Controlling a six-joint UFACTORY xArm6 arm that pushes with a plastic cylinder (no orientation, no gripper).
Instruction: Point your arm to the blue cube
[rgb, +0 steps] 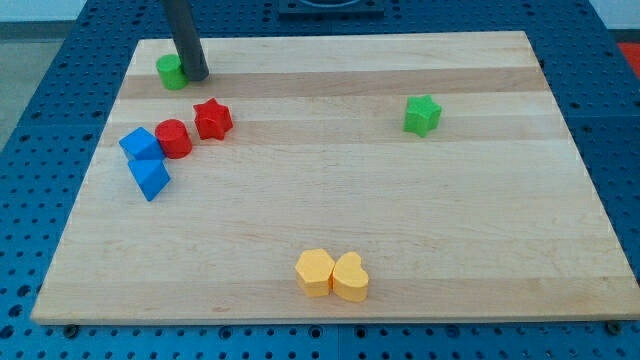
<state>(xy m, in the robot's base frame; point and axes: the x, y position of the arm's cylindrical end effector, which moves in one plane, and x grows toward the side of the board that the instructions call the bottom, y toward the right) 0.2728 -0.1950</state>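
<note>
My tip (195, 76), a bare rod with no jaws to open or close, sits beside the green block (171, 71), so best slide down-left to the blue cube (140, 144), skirting the red cylinder (174, 138).

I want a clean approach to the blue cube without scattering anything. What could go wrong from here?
1. My tip sits right beside the green block at the view's top left; a sideways start could drag it along.
2. The red cylinder and red star lie close to the path down to the blue cube, so a loose line may knock them.
3. A second blue block touches the cube; overshooting could shove both.
</note>
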